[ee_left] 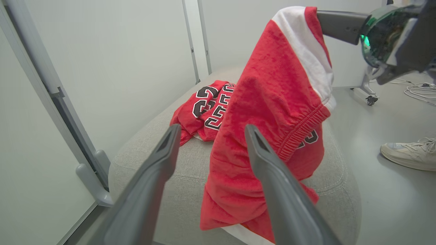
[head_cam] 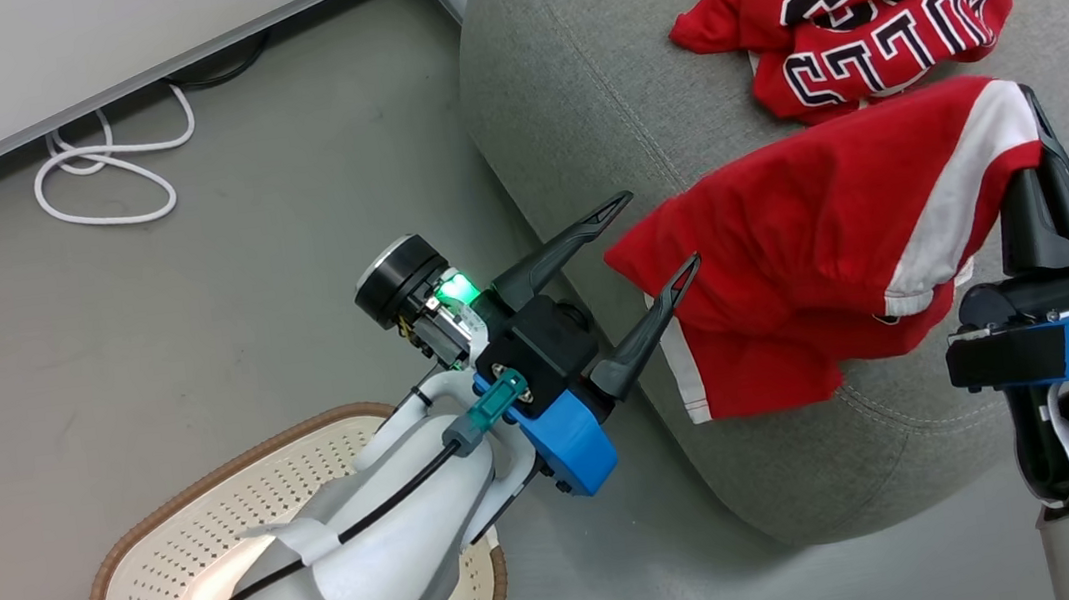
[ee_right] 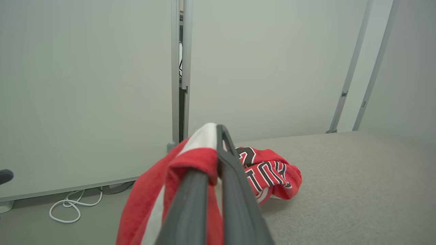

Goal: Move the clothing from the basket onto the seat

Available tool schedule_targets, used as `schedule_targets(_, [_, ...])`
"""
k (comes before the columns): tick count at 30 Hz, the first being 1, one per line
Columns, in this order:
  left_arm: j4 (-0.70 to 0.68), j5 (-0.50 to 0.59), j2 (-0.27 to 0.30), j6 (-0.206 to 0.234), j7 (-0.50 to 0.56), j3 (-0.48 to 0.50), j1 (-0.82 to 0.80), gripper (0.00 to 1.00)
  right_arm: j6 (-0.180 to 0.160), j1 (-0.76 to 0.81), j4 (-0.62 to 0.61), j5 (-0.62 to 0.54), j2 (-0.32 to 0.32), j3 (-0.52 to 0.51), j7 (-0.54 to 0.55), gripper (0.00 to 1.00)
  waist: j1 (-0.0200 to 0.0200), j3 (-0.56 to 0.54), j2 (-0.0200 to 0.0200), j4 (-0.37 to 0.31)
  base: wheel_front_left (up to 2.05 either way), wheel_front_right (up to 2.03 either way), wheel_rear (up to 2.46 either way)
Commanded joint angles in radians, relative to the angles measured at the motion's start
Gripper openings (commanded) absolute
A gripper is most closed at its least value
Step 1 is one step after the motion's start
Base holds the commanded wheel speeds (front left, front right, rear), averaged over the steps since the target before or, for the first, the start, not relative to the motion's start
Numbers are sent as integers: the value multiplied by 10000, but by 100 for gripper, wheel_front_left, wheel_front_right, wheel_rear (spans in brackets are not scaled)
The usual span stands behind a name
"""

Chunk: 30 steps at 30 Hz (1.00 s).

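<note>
The right tool (head_cam: 1045, 146) pinches the striped red shorts (head_cam: 789, 241), which droop over the seat (head_cam: 570, 84) edge. Best carry them inward, beside the jersey (head_cam: 864, 11), before releasing. The left tool (head_cam: 662, 229) stands spread.

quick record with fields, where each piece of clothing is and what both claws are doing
placed: red jersey with black-and-white lettering, crumpled on the large grey fabric seat
held: red garment with broad white stripe, raised at one end, draping over the seat's front edge
right claw: shut on the striped garment
left claw: open, holding nothing, near the garment's edge
source: cream-white perforated plastic basket with brown rim, no clothing in its visible part
</note>
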Motion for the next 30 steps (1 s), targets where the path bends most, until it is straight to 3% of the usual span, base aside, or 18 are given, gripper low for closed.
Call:
schedule_targets(1, [-38,-59,26,-8,-48,-34,14,100,3,152,-92,-69,-5,-63,-34,0,0,-1,0,-64,0,0,0])
schedule_targets(13, [-114,-130,91,-1,-48,-76,-156,100,3,-467,-601,297,-5,-265,-34,0,0,114,0,99,0,0,0])
schedule_targets(23, [-236,-22,225,96,-22,-15,-450,100,3,-3064,-856,-312,-13,-1025,-34,0,0,960,0,369,0,0,0])
schedule_targets(30, [-363,110,347,88,84,-96,-868,100,2,-5550,-365,-520,-1144,-2072,-34,0,0,2061,0,829,0,0,0])
